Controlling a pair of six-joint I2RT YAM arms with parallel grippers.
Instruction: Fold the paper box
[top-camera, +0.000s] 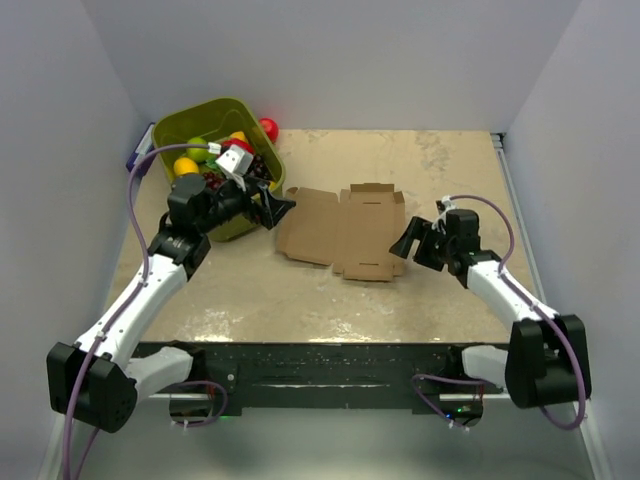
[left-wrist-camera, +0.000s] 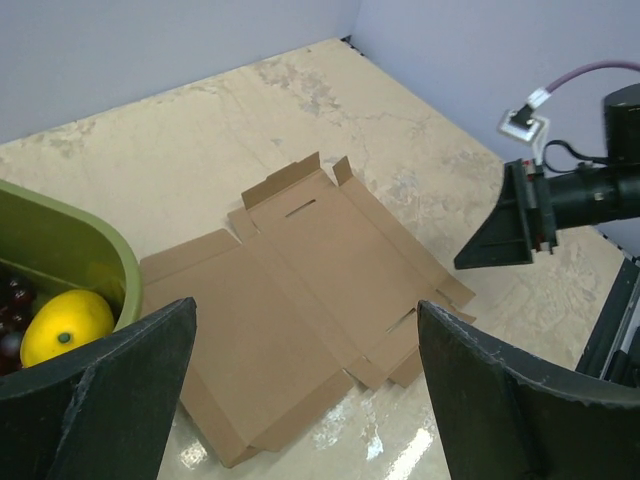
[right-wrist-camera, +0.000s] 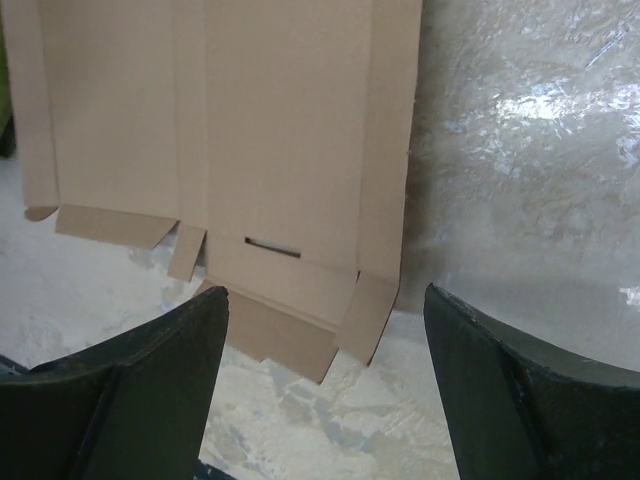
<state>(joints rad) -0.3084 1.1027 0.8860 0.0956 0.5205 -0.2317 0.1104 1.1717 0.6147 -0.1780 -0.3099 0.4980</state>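
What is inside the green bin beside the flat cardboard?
Fruit: a yellow citrus, dark red berries and a green fruit show. The left arm reaches across the bin in the top view, so whatever lies under it is hidden.

The mottled beige surface (top-camera: 450, 170) carries a flat, unfolded paper box (top-camera: 343, 232) near its middle. An olive-green bin (top-camera: 190, 118) stands at the far left corner. A small red ball (top-camera: 268, 128) lies just beside it, by the far edge.
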